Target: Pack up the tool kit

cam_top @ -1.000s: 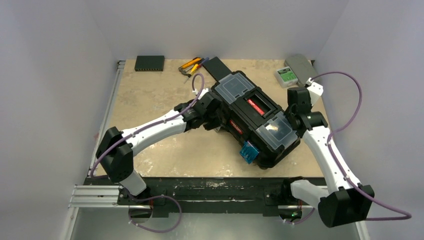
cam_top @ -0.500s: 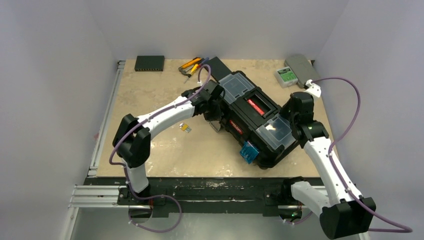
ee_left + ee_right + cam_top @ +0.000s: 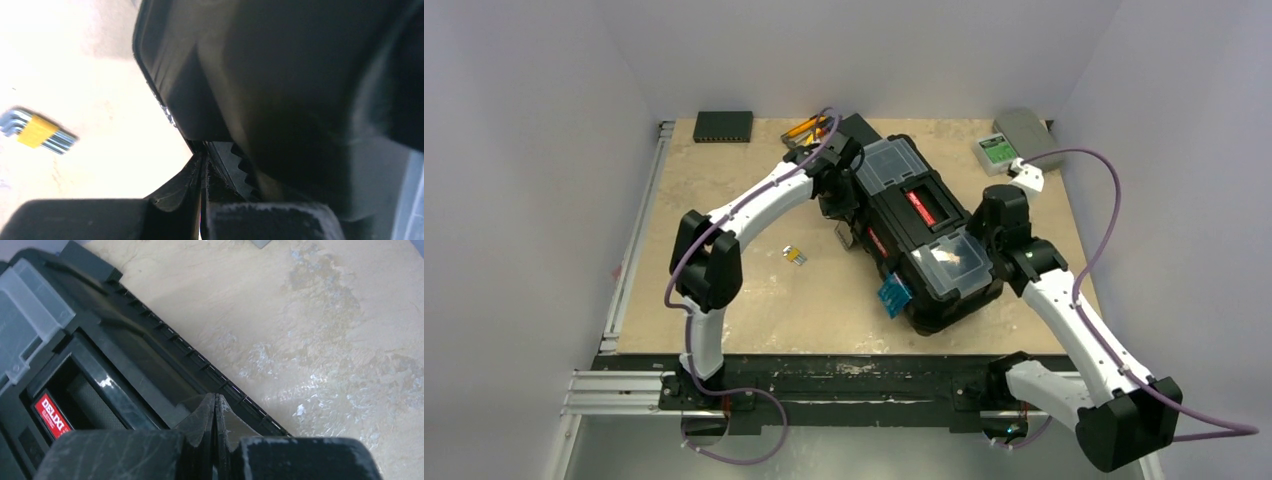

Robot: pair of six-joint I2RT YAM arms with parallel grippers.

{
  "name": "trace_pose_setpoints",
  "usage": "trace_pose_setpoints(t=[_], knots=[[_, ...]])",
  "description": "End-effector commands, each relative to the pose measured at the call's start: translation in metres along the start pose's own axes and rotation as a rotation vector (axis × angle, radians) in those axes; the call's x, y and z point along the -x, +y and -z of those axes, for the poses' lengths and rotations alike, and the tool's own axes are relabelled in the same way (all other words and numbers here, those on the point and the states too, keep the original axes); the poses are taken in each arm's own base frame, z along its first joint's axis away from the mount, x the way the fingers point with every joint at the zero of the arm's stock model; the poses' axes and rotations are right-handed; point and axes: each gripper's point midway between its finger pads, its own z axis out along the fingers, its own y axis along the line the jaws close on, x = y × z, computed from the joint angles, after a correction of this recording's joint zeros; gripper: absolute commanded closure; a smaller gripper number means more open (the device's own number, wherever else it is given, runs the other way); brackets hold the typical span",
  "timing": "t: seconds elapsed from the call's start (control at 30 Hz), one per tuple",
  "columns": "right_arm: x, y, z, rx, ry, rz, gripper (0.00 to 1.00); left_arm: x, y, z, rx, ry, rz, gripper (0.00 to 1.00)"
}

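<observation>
The black toolbox (image 3: 921, 208) lies slantwise mid-table with its lid down, showing a red label (image 3: 51, 415) at the handle, clear compartment lids (image 3: 951, 262) and a blue latch (image 3: 892, 293) hanging off its near side. My left gripper (image 3: 837, 195) is shut and empty, its tips (image 3: 202, 157) against the box's dark left wall (image 3: 280, 75). On the box's right rim (image 3: 200, 365) sits my right gripper (image 3: 984, 222), shut with nothing held, its tips (image 3: 215, 397) touching the ribbed edge. Yellow-black hand tools (image 3: 808, 128) lie at the back, behind the left wrist.
A small hex-key set with a yellow band (image 3: 795, 256) lies on the table left of the toolbox, also in the left wrist view (image 3: 35, 132). A flat black box (image 3: 723, 125) sits at the back left. A grey case with a green label (image 3: 996, 150) is at the back right.
The toolbox has swung and slid left. My left arm moved toward the far end of the box, uncovering the hex keys. My right arm followed the box leftward.
</observation>
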Motion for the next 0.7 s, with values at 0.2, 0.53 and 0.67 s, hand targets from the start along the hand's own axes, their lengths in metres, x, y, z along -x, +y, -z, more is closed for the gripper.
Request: trace_pose_setpoints(t=[0.2,0.53,0.67], knots=[[-0.130,0.043,0.047,0.187,0.539,0.108,1.00,0.060,-0.072,0.009,-0.303,-0.168,-0.052,1.00],[-0.078,-0.001,0.045,-0.063,0.344,0.194,1.00,0.065,0.006,0.098,-0.043,-0.332,-0.132,1.00],[-0.073,-0.017,0.045,-0.139,0.317,0.238,1.00,0.049,0.040,0.130,0.024,-0.358,-0.121,1.00]])
